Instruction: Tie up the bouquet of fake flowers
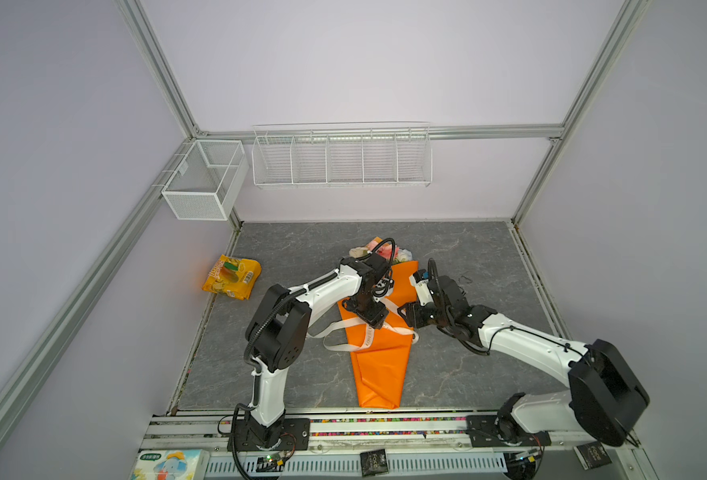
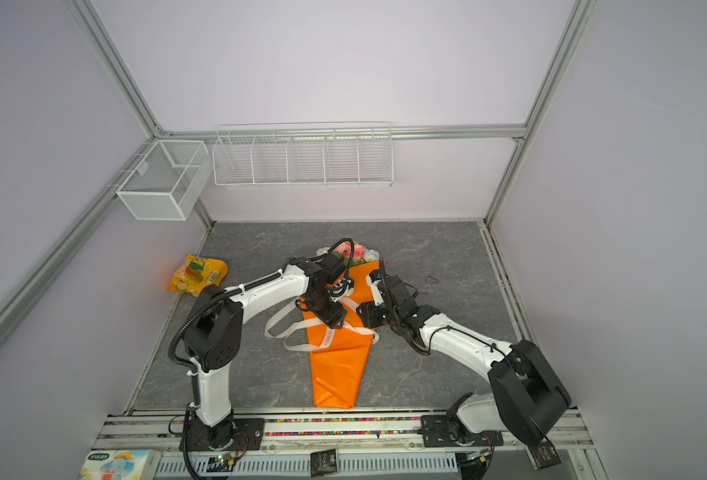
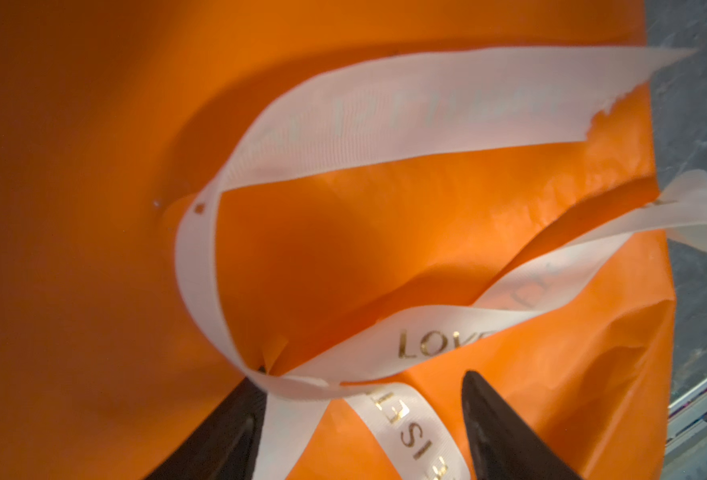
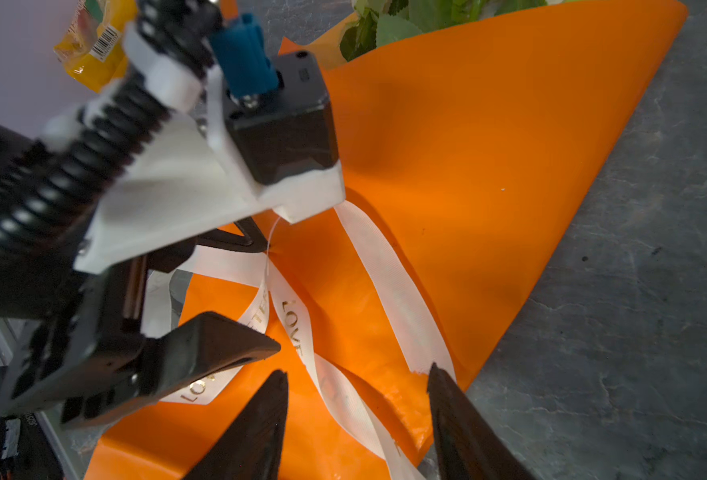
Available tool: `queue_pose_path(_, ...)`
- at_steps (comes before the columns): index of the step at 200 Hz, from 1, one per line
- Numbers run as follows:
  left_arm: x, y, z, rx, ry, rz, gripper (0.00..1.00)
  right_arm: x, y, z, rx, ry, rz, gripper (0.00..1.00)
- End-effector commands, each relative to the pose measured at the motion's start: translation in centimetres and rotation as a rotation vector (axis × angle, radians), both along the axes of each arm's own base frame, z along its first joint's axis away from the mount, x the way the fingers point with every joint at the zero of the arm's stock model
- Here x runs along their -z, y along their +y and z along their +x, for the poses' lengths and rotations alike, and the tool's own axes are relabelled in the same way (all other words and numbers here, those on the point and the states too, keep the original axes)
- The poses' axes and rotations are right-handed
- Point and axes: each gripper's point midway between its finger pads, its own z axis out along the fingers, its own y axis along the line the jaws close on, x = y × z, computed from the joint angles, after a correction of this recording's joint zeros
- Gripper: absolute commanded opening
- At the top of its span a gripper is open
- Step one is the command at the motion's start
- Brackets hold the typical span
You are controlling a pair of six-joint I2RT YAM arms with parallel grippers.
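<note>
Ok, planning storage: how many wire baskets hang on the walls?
2: a mesh basket on the left frame rail, and a long divided rack on the back wall. None appears hidden.

Your bouquet of fake flowers (image 1: 381, 361), wrapped in an orange paper cone, lies flat on the desk (image 1: 298, 249).
You see pink and cream blooms with green leaves at the wide far end; the narrow folded tip points toward the near edge.
</note>
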Motion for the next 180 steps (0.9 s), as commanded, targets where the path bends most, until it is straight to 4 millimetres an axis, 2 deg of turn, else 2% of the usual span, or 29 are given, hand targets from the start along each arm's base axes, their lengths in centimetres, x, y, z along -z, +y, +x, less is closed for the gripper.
queue_pose_path(1,-0.1,0.7,0.7,0.041,-0.049,0.036,0.75,-0.4,0.3,0.6,0.011,-0.010,0.027,0.57)
queue_pose_path(30,-1.2,0.5,1.0,0.056,-0.077,0.006,0.75,0.0,-0.2,0.4,0.034,-0.009,0.024,0.57)
queue_pose_path(47,-0.3,1.3,0.7,0.068,-0.039,0.039,0.77,-0.1,-0.5,0.3,0.042,-0.019,0.025,0.57)
queue_pose_path(78,1.3,1.8,-0.5,0.092,0.064,0.057,0.71,-0.5,-1.0,0.4,0.059,-0.037,0.013,0.57)
queue_pose_path(92,1.5,1.8,-0.7,0.099,0.088,0.041,0.66,-0.4,-1.1,0.4,0.060,-0.035,0.010,0.57)
queue_pose_path(124,1.2,1.4,-0.7,0.097,0.110,0.008,0.47,-0.4,-1.1,0.5,0.065,-0.035,0.007,0.57)
queue_pose_path(154,0.7,1.0,-0.4,0.084,0.088,-0.013,0.25,-0.2,-1.2,0.5,0.075,-0.028,-0.001,0.57)
queue_pose_path(180,0.1,1.0,-0.1,0.077,0.061,-0.024,0.11,0.0,-1.2,0.6,0.079,-0.021,0.001,0.57)
